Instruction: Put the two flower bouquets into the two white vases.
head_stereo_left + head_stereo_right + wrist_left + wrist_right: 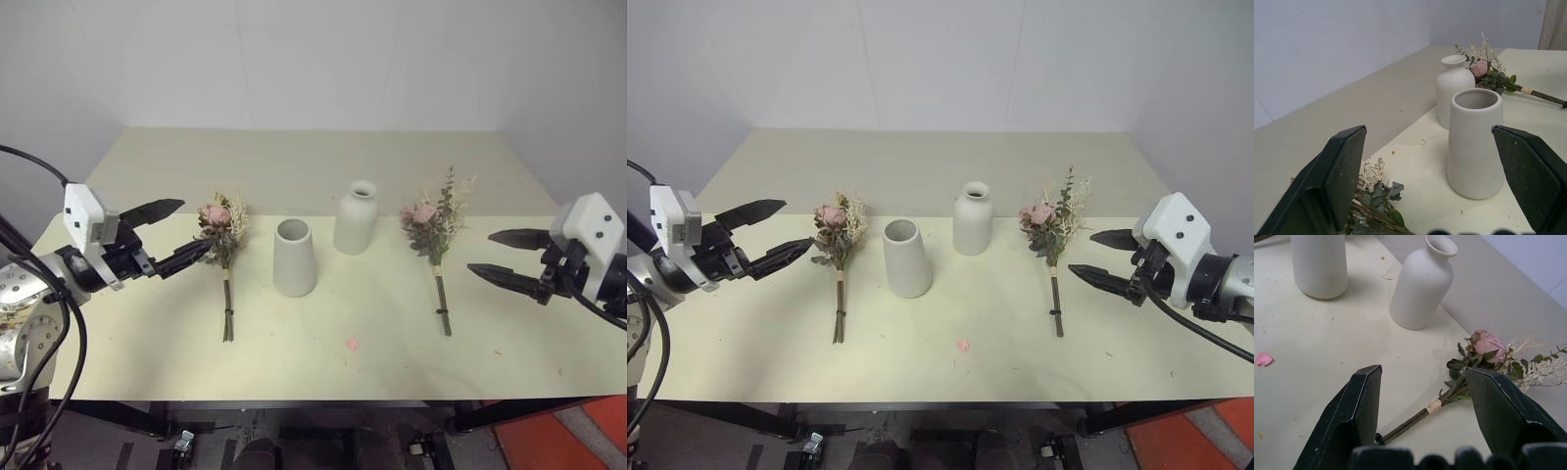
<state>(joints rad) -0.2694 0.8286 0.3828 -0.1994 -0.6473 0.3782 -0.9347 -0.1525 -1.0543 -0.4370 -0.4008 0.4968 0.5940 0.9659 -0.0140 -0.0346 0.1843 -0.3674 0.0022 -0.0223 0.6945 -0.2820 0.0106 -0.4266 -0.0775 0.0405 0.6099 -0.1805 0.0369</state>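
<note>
Two flower bunches lie flat beside two vases.
The left black two-finger gripper is open wide and the right black two-finger gripper part open, holding nothing, each near a dried pink rose bunch; the wide white cone vase and white bottle vase stand between.

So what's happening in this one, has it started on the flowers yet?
Not yet. Both bouquets lie flat on the table: the left bouquet beside the cone vase, the right bouquet beside the bottle vase. Both vases stand upright and hold no flowers. The left gripper hovers open and the right gripper part open, each near the bouquet on its own side, holding nothing.
</note>
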